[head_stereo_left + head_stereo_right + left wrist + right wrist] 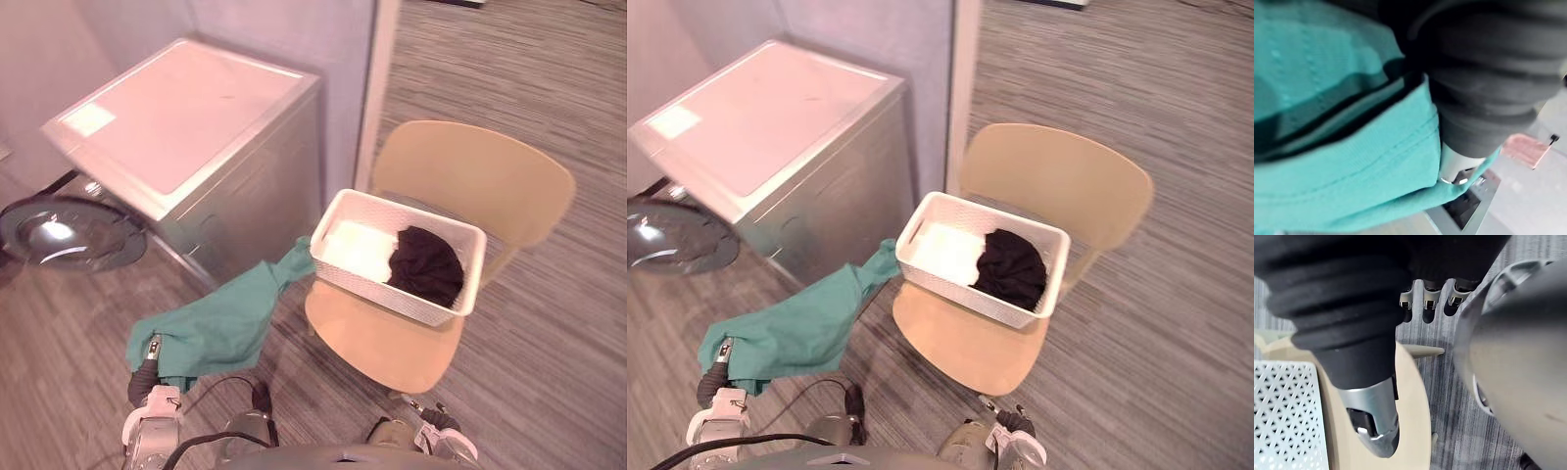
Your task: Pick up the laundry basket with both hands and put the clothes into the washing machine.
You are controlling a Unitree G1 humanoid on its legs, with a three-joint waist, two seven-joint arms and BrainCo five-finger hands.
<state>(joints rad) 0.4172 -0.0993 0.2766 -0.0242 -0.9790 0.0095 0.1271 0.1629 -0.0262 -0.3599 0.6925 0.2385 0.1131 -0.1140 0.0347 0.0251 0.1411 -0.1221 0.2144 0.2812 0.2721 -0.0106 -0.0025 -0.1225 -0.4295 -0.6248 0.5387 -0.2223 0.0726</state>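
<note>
Left hand [1484, 98] under green cloth [211, 318], grip untellable; right hand [1374, 416] slack by chair [1413, 401] edge

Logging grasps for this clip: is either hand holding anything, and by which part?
The green garment hangs over the left hand by its end farthest from the basket; grip itself hidden. Right hand holds nothing.

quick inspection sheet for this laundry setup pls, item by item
surface: beige chair seat carries the white laundry basket; striped floor below
job's things: black garment in basket; green cloth stretches from basket's corner to left hand; washing machine with door open
clutter: nothing seen
hands: left hand draped in green cloth; right hand low by chair's seat, apart from basket
cables: black cable near left hand
surroundings: wall behind machine
</note>
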